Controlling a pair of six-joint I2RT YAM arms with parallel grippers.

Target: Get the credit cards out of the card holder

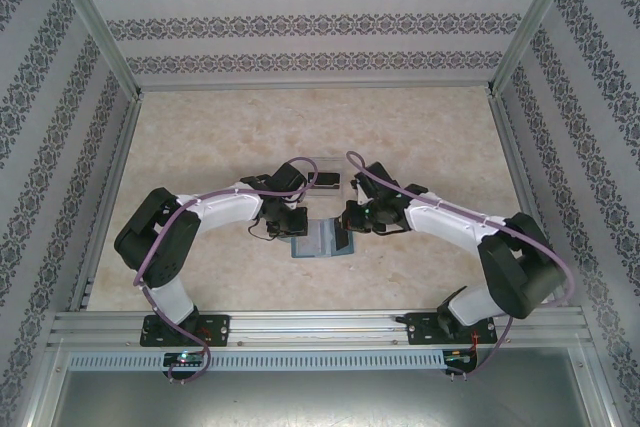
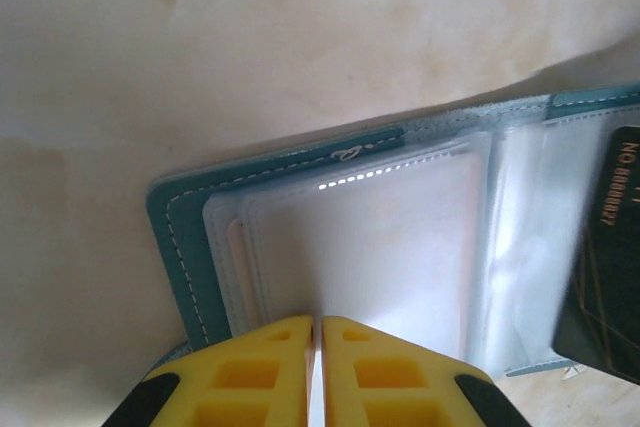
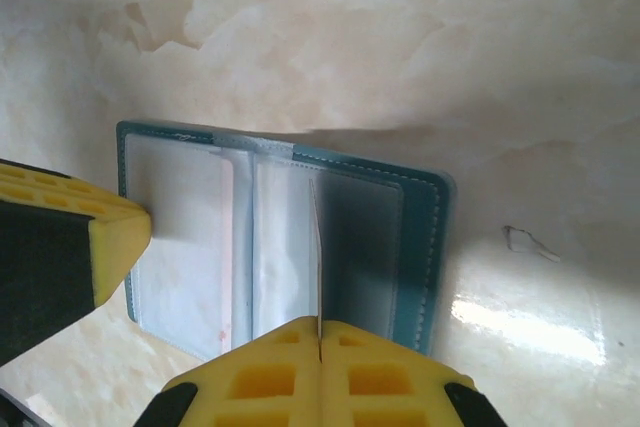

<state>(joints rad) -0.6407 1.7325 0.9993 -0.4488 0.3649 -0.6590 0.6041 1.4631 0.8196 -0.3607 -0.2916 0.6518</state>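
Observation:
The teal card holder (image 1: pixel 318 244) lies open on the marble table between the two arms. My left gripper (image 2: pixel 320 319) is nearly shut over the left part of the holder's (image 2: pixel 185 217) left panel; one of its fingers (image 3: pixel 110 242) shows in the right wrist view. A thin dark credit card (image 3: pixel 316 247) stands on edge out of the holder's (image 3: pixel 420 247) right panel, with my right gripper (image 3: pixel 319 321) shut on it. The same card's (image 2: pixel 610 247) printed face shows in the left wrist view. From above, the left gripper (image 1: pixel 293 227) and the right gripper (image 1: pixel 348 219) flank the holder.
A clear square sheet (image 1: pixel 325 177) lies just behind the holder. Patterned walls on an aluminium frame (image 1: pixel 110 197) enclose the table on three sides. Bare marble stretches to the far side.

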